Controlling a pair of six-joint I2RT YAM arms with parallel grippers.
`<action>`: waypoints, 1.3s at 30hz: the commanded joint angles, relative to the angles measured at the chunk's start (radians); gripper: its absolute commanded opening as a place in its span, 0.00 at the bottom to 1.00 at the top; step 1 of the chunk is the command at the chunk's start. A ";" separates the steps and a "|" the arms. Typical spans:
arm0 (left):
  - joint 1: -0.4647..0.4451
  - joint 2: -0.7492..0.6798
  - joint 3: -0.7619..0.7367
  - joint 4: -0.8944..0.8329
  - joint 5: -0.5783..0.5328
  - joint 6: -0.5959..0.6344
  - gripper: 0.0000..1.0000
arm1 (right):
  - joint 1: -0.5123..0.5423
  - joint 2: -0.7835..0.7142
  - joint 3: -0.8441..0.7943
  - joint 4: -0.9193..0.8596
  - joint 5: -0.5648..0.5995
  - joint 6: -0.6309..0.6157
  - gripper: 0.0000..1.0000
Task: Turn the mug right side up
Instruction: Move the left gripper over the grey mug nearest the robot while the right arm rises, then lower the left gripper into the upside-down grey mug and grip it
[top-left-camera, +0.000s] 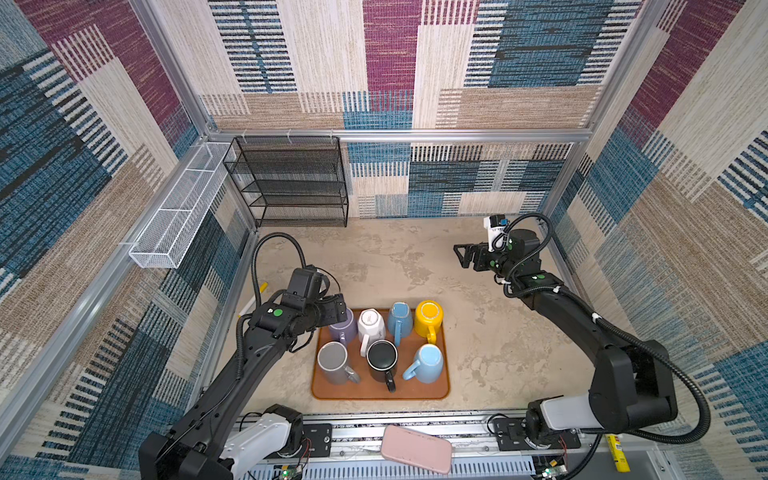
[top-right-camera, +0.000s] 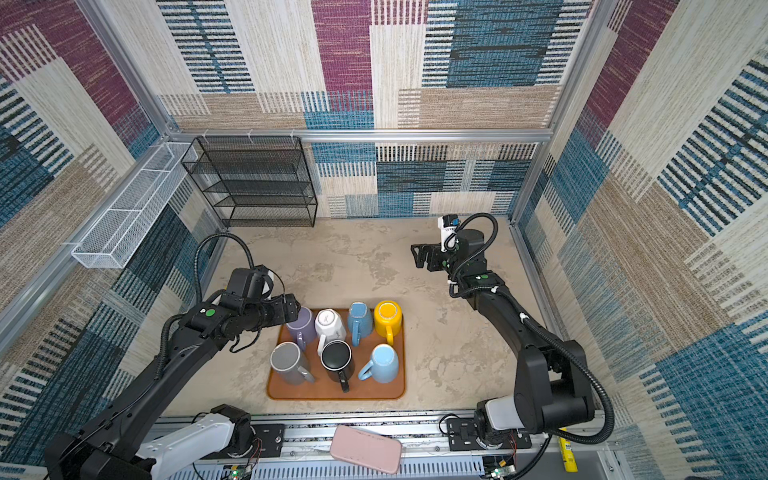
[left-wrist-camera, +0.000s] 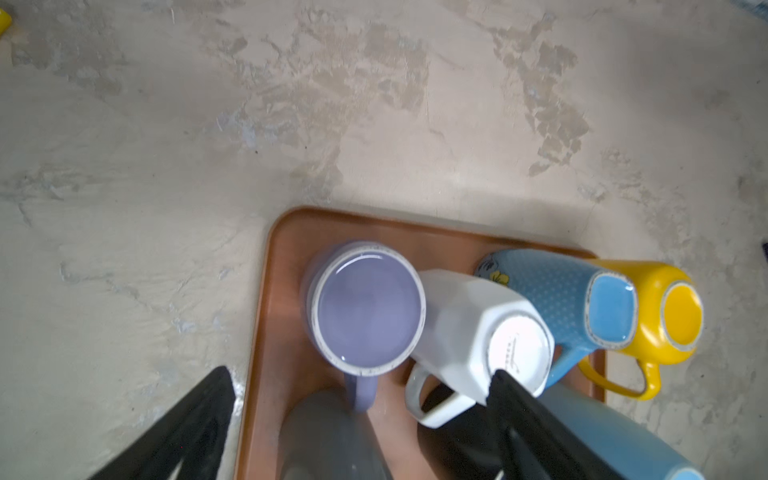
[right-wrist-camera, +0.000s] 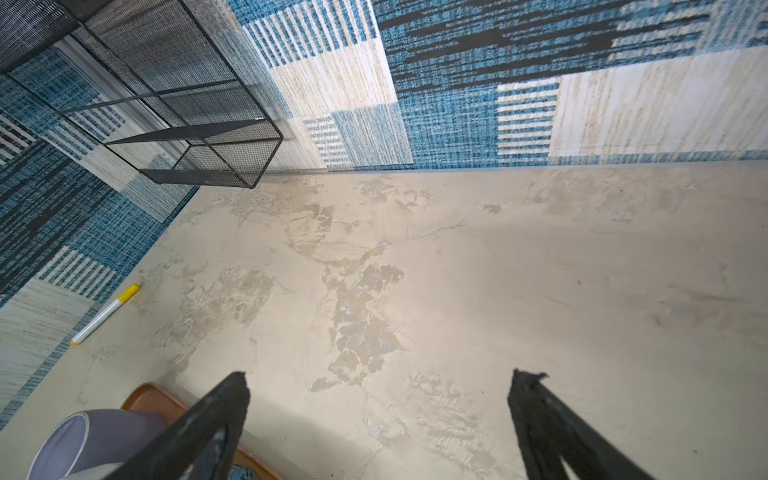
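A brown rounded tray (top-left-camera: 415, 390) on the bench (top-left-camera: 498, 332) holds seven bottom-up mugs (top-left-camera: 382, 359). The left jaws are spread over the lilac ceramic mug (left-wrist-camera: 368, 309), and the right jaws are spread too. Only the top views show a pink case (top-left-camera: 415, 449).

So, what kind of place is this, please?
Probably a robot test booth, not a real kitchen: patterned walls on a metal frame, a left arm and a right arm fixed at the front edge, and mugs on a tray.

1. Around me, walls (top-left-camera: 390, 62) of woven patchwork: blue, plum, beige, cream.
2. Under me, mottled beige floor (top-left-camera: 395, 257).
3. Black mesh shelf rack (top-left-camera: 291, 183) stands against the back wall; white wire basket (top-left-camera: 178, 216) hangs left.
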 joint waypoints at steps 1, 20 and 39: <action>-0.030 -0.017 0.004 -0.155 0.006 -0.102 0.91 | 0.019 0.033 0.030 0.013 0.001 0.020 1.00; -0.232 -0.198 -0.104 -0.352 0.061 -0.570 0.86 | 0.066 0.116 0.090 0.002 0.000 0.011 1.00; -0.511 0.121 -0.002 -0.350 -0.149 -0.780 0.79 | 0.068 0.117 0.088 -0.040 0.046 -0.045 1.00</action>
